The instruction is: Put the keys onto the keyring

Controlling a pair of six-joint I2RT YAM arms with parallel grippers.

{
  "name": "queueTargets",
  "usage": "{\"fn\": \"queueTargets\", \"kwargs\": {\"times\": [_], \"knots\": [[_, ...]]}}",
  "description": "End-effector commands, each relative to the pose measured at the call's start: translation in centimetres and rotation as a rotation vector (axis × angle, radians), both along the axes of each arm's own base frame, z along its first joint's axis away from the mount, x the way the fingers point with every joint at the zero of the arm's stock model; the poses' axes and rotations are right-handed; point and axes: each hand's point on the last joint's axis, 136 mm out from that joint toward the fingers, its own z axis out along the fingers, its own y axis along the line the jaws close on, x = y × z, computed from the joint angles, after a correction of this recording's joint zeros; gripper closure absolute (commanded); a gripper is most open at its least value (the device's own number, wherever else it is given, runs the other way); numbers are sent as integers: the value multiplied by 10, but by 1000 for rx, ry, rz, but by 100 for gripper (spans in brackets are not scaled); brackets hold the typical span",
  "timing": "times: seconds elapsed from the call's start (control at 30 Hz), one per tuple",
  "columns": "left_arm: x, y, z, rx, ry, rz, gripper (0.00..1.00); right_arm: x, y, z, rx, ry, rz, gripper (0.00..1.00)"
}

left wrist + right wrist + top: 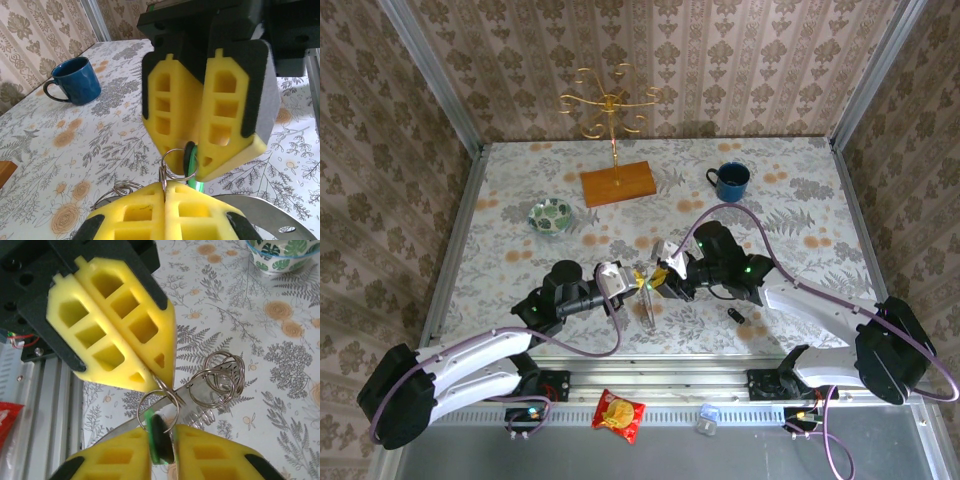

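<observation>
Left gripper (pixel 165 191) is pinching the keyring (pixel 272 220); right gripper (pixel 161 435) is clamping the green key (pixel 190 156) (by its head) near the table's (pixel 790 215) front edge; threading is demanding steady alignment.

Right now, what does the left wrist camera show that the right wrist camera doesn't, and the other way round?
Left wrist: the blue mug. Right wrist: the green bowl and a red packet past the rail. Both: the left gripper shut on a small ring, the right gripper pinching the green key right beside it, and loose rings by the grey hoop.
</observation>
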Motion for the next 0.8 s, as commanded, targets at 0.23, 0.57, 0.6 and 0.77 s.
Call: {"fn": "queueTargets", "kwargs": {"times": [0.23, 0.57, 0.6, 0.77], "knots": [[0, -5, 4, -23, -18, -8, 100, 4, -2, -26, -76, 48, -8, 100], [-1, -7, -6, 23, -17, -14, 100, 3, -3, -16, -47, 12, -2, 83], [-1, -7, -6, 21, -19, -15, 100, 2, -4, -15, -38, 3, -5, 75], [-4, -6, 1, -13, -30, -21, 100, -1, -5, -2, 50, -45, -1, 63]]}}
